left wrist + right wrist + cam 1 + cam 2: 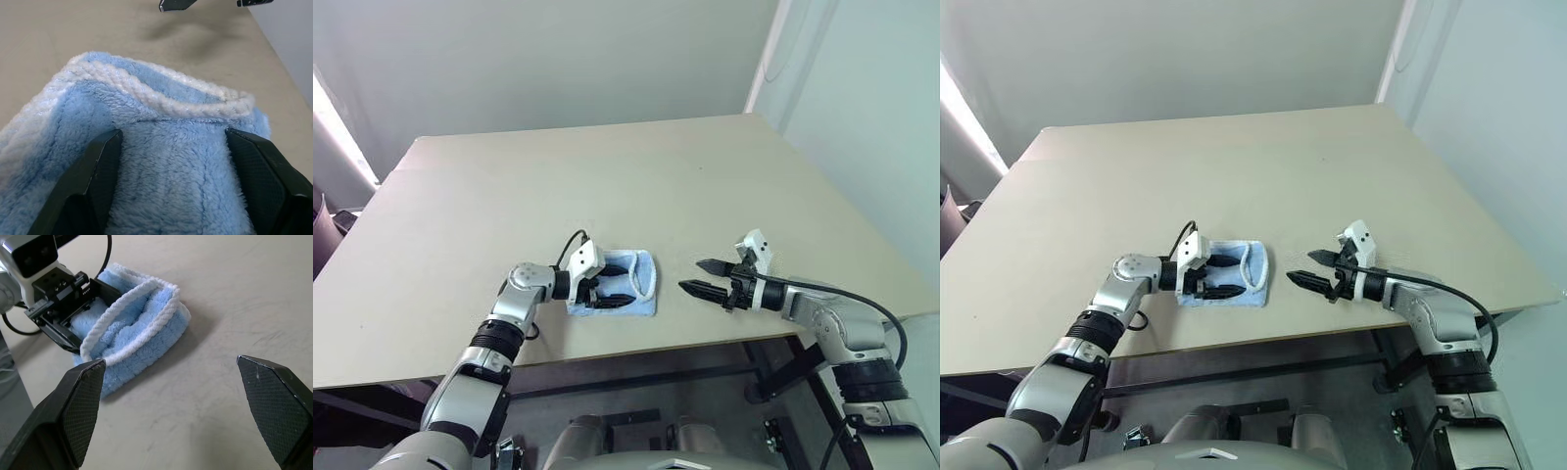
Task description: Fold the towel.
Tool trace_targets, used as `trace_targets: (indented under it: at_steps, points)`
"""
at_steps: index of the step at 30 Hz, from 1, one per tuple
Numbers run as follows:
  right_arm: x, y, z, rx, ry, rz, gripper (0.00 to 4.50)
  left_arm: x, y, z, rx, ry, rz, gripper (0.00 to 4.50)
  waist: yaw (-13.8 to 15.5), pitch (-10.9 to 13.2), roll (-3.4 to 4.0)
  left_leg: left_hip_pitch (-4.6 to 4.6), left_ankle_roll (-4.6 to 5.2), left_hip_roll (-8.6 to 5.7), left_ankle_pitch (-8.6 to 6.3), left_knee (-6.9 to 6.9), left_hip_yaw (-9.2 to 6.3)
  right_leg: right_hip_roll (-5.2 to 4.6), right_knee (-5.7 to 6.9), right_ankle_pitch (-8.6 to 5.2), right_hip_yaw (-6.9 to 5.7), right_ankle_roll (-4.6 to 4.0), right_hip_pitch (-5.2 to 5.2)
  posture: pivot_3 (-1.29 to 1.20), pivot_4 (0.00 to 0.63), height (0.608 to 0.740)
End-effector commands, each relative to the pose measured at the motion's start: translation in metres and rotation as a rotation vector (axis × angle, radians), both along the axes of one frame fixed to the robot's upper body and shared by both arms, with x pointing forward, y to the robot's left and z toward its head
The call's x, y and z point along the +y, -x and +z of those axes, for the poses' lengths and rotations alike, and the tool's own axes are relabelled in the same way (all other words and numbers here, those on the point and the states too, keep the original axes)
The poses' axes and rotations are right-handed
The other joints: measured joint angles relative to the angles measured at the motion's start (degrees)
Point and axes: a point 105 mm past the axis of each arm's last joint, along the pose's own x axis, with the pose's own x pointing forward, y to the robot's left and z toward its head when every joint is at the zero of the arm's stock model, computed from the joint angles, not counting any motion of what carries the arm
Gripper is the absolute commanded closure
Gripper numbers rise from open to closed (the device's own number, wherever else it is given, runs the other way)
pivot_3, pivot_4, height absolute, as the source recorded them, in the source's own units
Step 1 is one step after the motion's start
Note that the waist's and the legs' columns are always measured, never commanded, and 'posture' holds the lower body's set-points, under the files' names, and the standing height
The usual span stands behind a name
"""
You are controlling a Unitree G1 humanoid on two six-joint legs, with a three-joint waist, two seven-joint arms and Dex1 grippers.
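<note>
The light-blue towel (643,277) with its whitish edging lies folded into a small bundle near the table's front edge. My left gripper (625,294) reaches over it from the left, open. Both fingers lie spread on the fluffy cloth (176,166), pointing at the raised white hem. One finger (105,290) sits in the fold and the other runs along the bundle's near side. My right gripper (690,275) hovers just right of the towel, open wide and pointing at it with nothing between its fingers; bare table shows between them in the right wrist view.
The beige table (558,176) stretches bare behind and on both sides of the towel. Its front edge (607,348) runs close below the towel and both grippers. A black cable (570,245) loops off my left wrist.
</note>
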Motion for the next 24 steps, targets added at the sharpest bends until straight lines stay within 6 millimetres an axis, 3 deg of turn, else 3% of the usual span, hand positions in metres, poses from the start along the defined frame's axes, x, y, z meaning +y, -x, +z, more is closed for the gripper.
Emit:
trace_targets:
  at_steps: [1,5,8,16,24]
  points:
    - [0.002,-0.009,0.015,0.018,-0.077,-0.008,0.0,0.011,-0.006,0.041,-0.124,0.024,-0.029,1.0,-0.02,0.01,-0.01,0.0,0.0,0.01,0.0,-0.01,0.0,-0.01,0.01,0.0,0.0,-0.01,0.0,0.0,0.0,0.74]
    - [0.008,-0.011,0.022,0.136,-0.219,-0.001,0.0,0.028,0.011,0.079,-0.15,0.047,-0.083,1.0,0.0,0.01,0.0,-0.04,0.0,0.04,0.0,-0.09,-0.02,-0.02,0.0,-0.01,0.01,-0.05,-0.07,0.0,0.0,0.74]
    - [0.017,-0.011,0.012,0.281,-0.224,0.013,0.0,0.044,0.023,0.092,-0.155,0.031,-0.067,1.0,-0.46,0.01,0.03,-0.06,0.02,0.02,-0.02,-0.12,0.0,-0.05,-0.02,-0.07,0.06,-0.18,-0.11,0.0,0.0,0.74]
    - [0.039,-0.002,-0.014,0.554,-0.198,0.084,0.0,0.089,0.052,0.079,-0.086,-0.054,0.091,1.0,-1.35,0.02,0.09,-0.03,0.01,0.03,-0.02,-0.14,-0.01,-0.06,-0.01,-0.11,0.06,-0.23,-0.11,0.0,0.0,0.74]
    - [0.077,-0.002,-0.01,0.648,-0.286,0.174,0.0,0.091,0.064,0.067,-0.032,-0.035,0.171,1.0,-1.55,0.01,0.11,0.02,-0.02,0.04,-0.04,-0.17,-0.03,-0.03,-0.01,-0.1,0.06,-0.23,-0.21,0.0,0.0,0.74]
